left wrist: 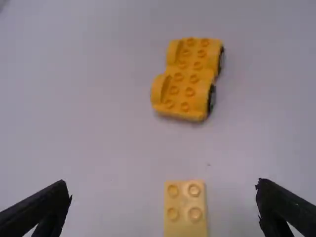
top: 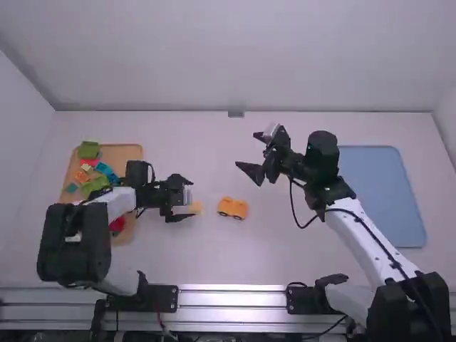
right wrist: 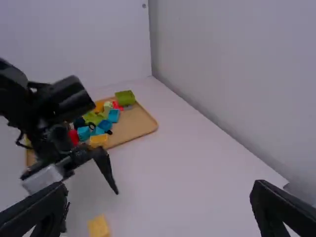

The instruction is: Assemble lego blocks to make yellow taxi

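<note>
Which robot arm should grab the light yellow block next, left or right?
Probably the left. The left gripper is open with its fingers on either side of the block, while the right gripper hangs farther away. The wheeled base sits nearby too.

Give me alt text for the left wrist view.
A studded yellow car base with dark wheels sits on the white table; a paler studded block shows between the open fingers of the left hand.
</note>
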